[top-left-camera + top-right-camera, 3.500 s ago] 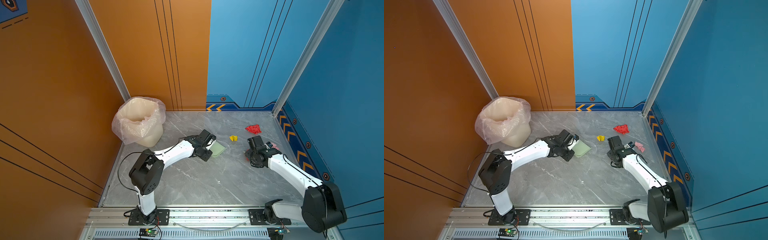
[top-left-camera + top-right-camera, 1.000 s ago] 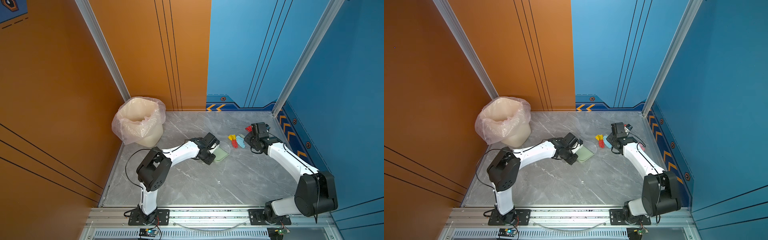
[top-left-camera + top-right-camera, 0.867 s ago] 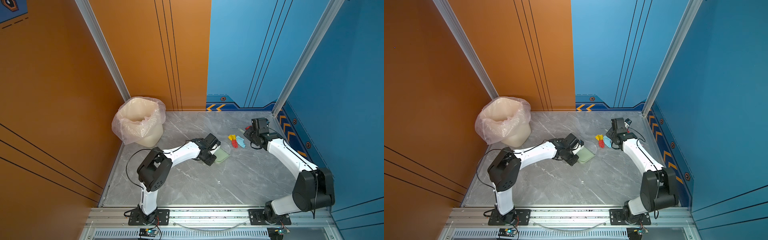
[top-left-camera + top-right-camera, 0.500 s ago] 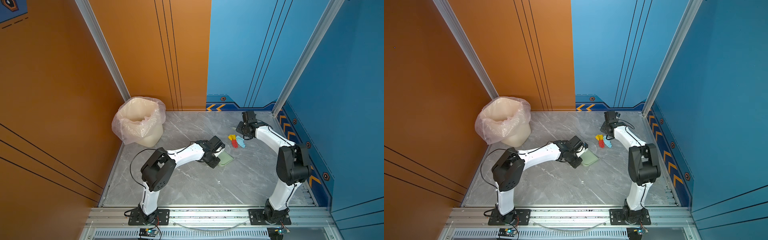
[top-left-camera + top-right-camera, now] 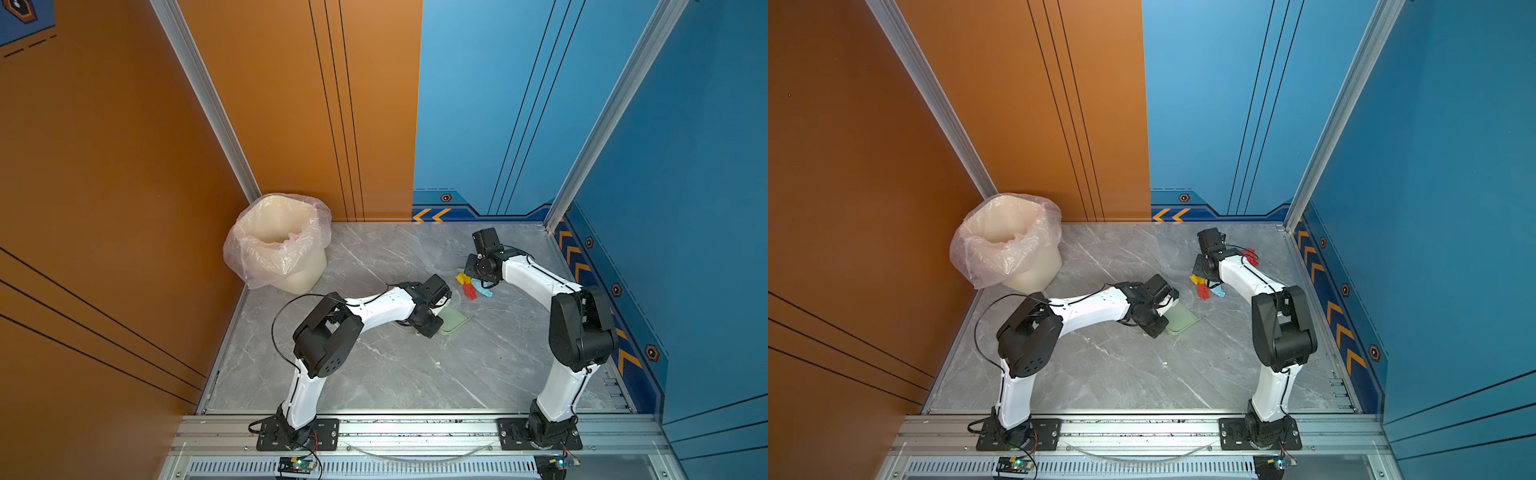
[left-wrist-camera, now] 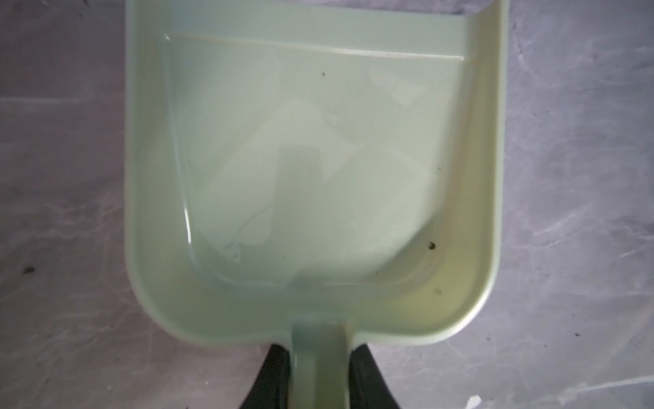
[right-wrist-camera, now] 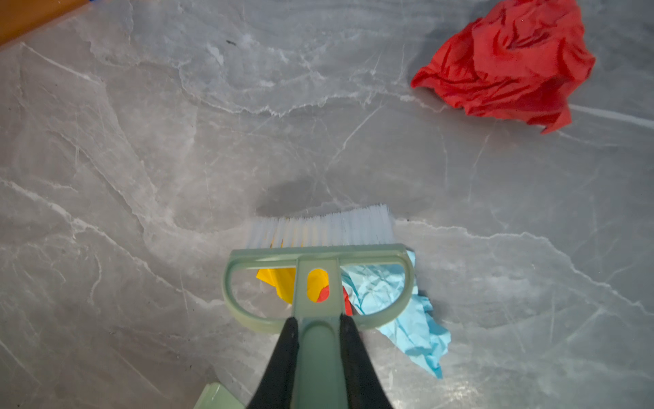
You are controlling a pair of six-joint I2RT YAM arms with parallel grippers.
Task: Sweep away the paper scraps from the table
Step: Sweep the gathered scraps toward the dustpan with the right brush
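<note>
Both top views show a small heap of paper scraps [image 5: 471, 286] [image 5: 1205, 289], yellow, red and light blue, on the grey marble table [image 5: 395, 374]. My right gripper [image 7: 316, 329] is shut on the handle of a pale green brush [image 7: 318, 260]. The white bristles touch the table, and the yellow [image 7: 274, 281] and blue [image 7: 407, 318] wads lie on the handle side of the brush head. One larger red wad [image 7: 506, 67] [image 5: 1250, 255] lies apart beyond the brush. My left gripper [image 6: 318, 364] is shut on the handle of the pale green dustpan [image 6: 311, 177] [image 5: 455, 322], which is empty and rests flat near the heap.
A cream bin with a clear plastic liner [image 5: 278, 241] stands in the back left corner. Orange and blue walls close the table on three sides. A metal rail [image 5: 415, 432] with both arm bases runs along the front edge.
My right arm has swung the brush left and toward the back wall, to the far side of the heap. My left arm has slid the dustpan a little right and forward.
</note>
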